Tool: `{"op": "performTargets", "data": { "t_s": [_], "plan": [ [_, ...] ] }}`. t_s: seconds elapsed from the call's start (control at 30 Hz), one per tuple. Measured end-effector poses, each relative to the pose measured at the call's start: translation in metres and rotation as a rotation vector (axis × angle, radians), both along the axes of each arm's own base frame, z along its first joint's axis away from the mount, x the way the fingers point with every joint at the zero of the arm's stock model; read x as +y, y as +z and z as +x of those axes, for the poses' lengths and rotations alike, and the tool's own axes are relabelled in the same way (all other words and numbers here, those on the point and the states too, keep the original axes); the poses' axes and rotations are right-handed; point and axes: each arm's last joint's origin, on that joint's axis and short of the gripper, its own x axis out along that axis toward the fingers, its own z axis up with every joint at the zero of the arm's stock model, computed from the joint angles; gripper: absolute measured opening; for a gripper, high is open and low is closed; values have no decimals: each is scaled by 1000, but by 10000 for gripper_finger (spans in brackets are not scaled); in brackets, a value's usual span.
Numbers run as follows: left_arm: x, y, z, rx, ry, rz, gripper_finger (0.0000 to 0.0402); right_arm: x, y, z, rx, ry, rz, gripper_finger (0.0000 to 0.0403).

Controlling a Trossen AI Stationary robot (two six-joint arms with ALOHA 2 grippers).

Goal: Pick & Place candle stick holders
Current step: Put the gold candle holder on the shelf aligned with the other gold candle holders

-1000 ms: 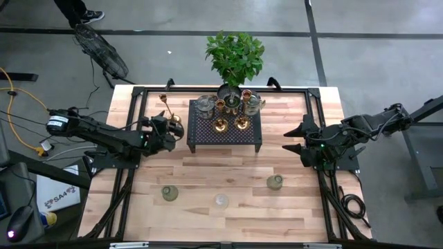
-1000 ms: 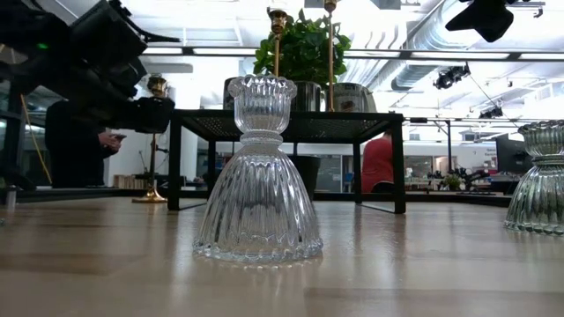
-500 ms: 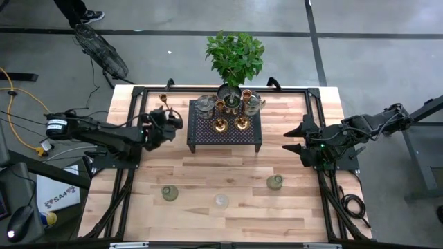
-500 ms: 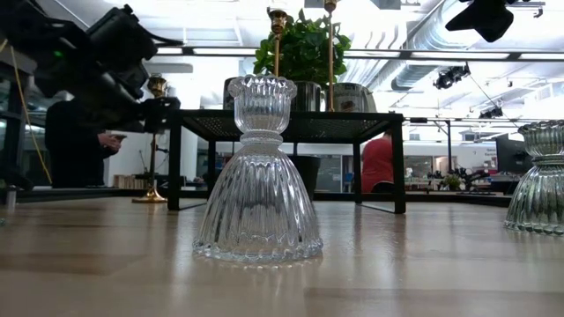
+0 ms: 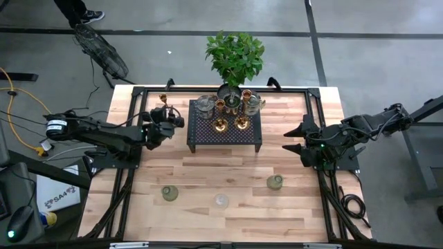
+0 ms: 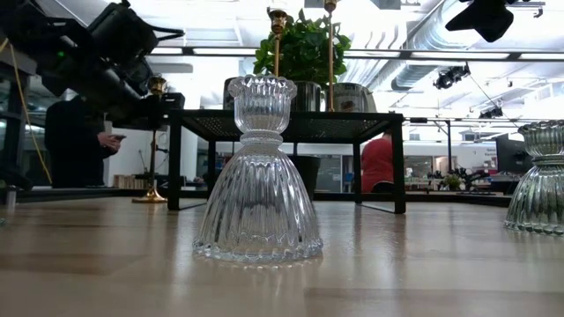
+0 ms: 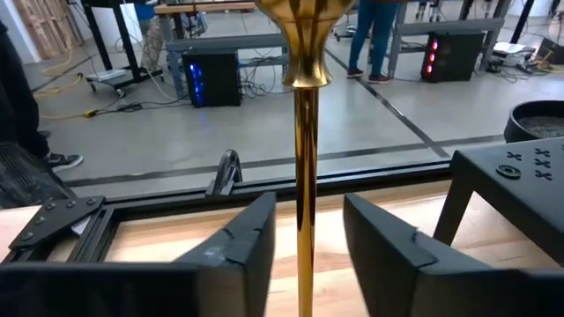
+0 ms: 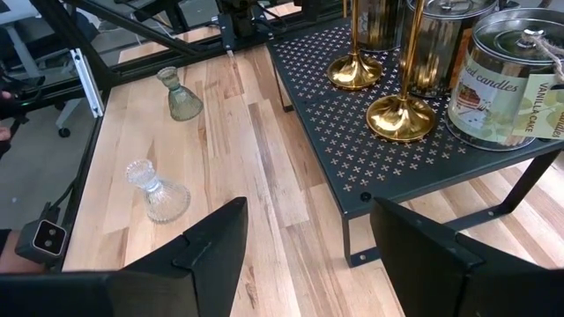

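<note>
- I'm watching a wooden table point(image 5: 228, 166): brass holders already sitting on the black stand point(image 5: 225, 128), three point(image 5: 169, 193) waiting out front.
- My left gripper point(image 7: 304, 242) is straddling a brass stick point(image 7: 306, 194), jaws not yet touching; right gripper point(image 8: 308, 238) is idling open.

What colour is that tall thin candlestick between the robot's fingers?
Shiny gold brass candlestick, clearest in the left wrist view.

Floor: grey concrete point(image 5: 360, 48) is lying around the table, with dark seams running across it.
Ceiling: exposed ducts point(image 6: 414, 44) and bright lights are hanging overhead.
Furniture: desks point(image 7: 189, 11) are standing across the room, with a computer tower point(image 7: 214, 77) glowing blue beneath 1.
People: a person in red point(image 6: 377, 165) is standing far behind.
</note>
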Motion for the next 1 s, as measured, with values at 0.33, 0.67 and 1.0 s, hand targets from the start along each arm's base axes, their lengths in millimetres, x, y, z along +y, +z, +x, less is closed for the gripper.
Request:
{"op": "performTargets", "data": {
  "t_s": [0.33, 0.67, 1.0],
  "plan": [
    [0, 0, 0, -27, 8, -6, 18, 0, 0, 0, 0, 0, 0, 233],
    [0, -1, -1, -37, 17, -11, 15, 0, 0, 0, 0, 0, 0, 233],
    [-1, 9, -7, -27, -34, -15, 9, 0, 0, 0, 0, 0, 0, 233]
  ]
}}
